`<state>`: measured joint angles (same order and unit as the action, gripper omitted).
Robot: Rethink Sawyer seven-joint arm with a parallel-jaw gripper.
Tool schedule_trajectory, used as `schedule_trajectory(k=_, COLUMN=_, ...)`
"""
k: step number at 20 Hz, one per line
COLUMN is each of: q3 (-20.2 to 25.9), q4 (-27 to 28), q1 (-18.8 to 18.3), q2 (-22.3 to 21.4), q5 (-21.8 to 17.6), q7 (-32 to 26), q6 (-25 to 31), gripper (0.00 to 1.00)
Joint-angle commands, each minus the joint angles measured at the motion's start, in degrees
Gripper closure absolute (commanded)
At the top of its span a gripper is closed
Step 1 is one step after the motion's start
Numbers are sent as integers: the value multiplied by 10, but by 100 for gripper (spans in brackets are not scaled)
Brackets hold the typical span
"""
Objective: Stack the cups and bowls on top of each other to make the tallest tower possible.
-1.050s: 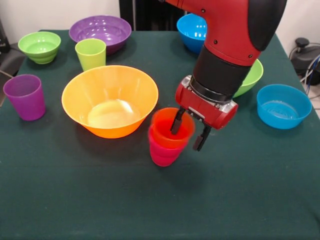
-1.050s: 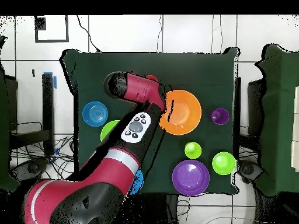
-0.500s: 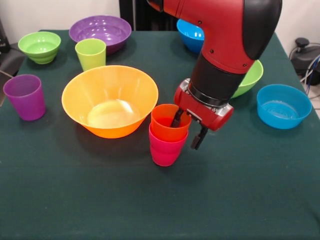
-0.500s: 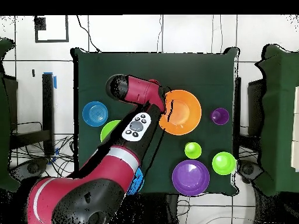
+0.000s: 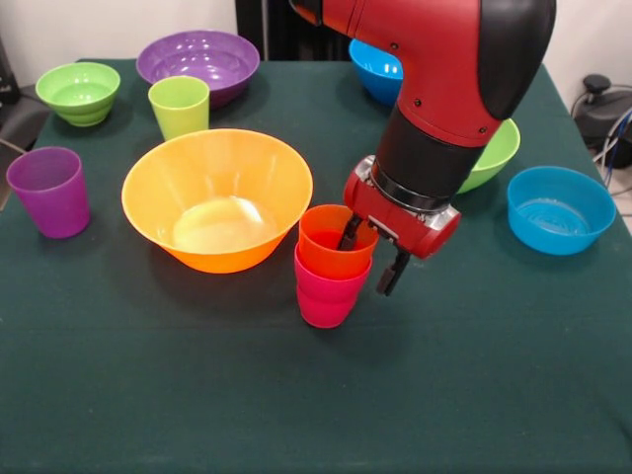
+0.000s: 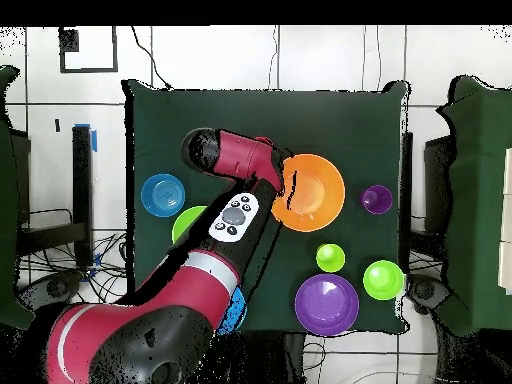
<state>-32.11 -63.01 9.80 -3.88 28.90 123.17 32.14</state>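
Orange cup (image 5: 335, 241) now sits nested in the red-pink cup (image 5: 326, 298) just beside the big orange bowl (image 5: 217, 197), having dropped lower than a second ago, so the tower is two cups high. Gripper (image 5: 370, 260) straddles the orange cup's rim, fingers spread, one inside, one outside; release looks done, and the next piece can be fetched.

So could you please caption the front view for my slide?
Claw open astride the orange cup, nested in the red-pink cup beside the orange-yellow bowl.

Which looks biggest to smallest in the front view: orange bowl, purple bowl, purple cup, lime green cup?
1. Orange bowl.
2. Purple bowl.
3. Purple cup and lime green cup: alike; the purple one stands nearer the camera, so unsure.
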Motion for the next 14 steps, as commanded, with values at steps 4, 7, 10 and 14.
schedule_trajectory(k=4, q3=86, q4=-28, q1=-8, q2=-16, q5=-27, q7=30, q6=25, gripper=0)
schedule_trajectory(k=7, q3=92, q4=-46, q1=-7, q2=-34, q5=-26, q7=26, q6=23, gripper=0)
schedule_trajectory(k=10, q3=99, q4=-57, q1=-9, q2=-44, q5=-28, q7=21, q6=10, gripper=0)
schedule_trajectory(k=14, q3=105, q4=-69, q1=-12, q2=-62, q5=-33, q7=11, q6=4, gripper=0)
